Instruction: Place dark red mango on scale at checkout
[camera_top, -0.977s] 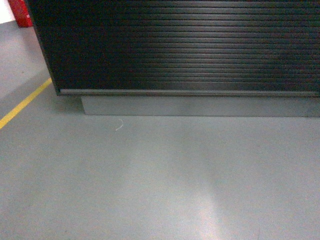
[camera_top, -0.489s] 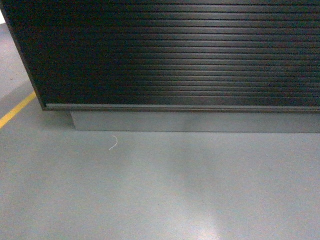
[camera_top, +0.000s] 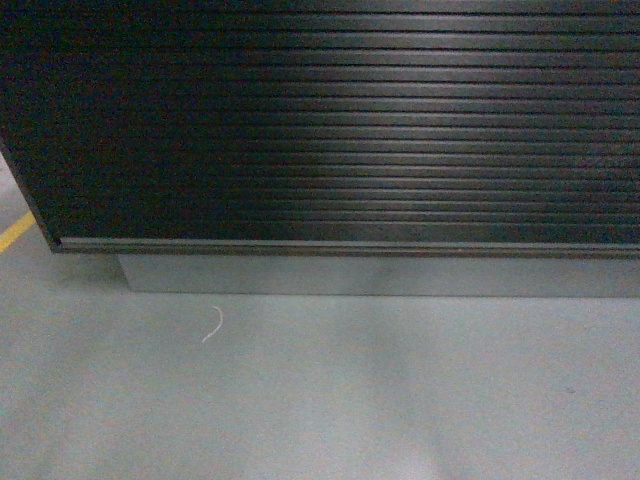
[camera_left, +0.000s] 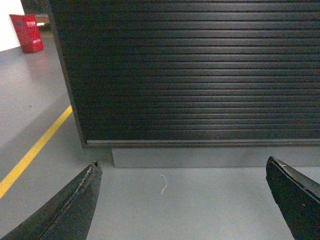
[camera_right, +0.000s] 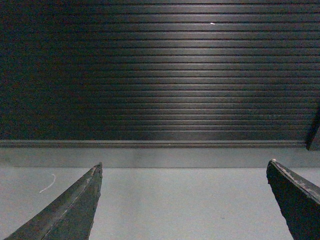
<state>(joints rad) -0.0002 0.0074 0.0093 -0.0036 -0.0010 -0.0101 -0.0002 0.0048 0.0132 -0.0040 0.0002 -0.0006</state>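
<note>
The dark red mango and the scale are out of view in all three views. My left gripper is open, its two dark fingers wide apart over bare grey floor with nothing between them. My right gripper is likewise open and holds nothing. Neither gripper shows in the head view. Both wrist views face a black ribbed counter front close ahead.
The black ribbed panel fills the upper head view, above a grey plinth. A small white thread lies on the grey floor. A yellow floor line runs at left, and a red crate stands far left.
The counter front has come nearer and slid lower and left in the head view. The yellow line is almost out of frame and the red object at top left is gone from it.
</note>
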